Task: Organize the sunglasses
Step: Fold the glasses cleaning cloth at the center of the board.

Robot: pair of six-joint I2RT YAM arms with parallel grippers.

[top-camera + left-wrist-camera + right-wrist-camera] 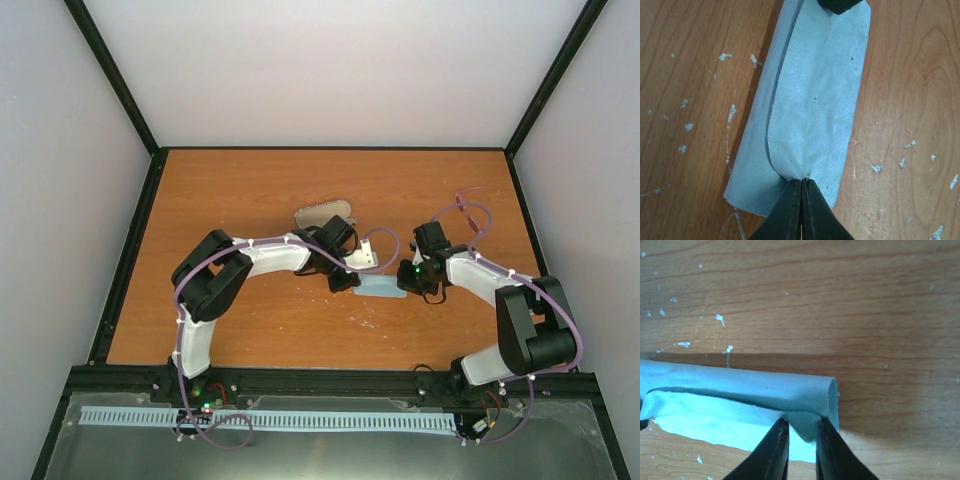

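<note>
1. Left gripper [801, 181], bottom centre of its wrist view, is clamped on the light blue cloth's [815, 100] edge.
2. The cloth lies folded on the wooden table [250, 190], mid-frame in the top view.
3. Right gripper [801, 425] straddles its right end, jaws slightly parted.

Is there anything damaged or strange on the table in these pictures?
The orange-brown wooden table carries small white flecks, like chipped finish. The light blue folded cloth is puckered where the left claw pinches it. Nothing looks spilled.
</note>
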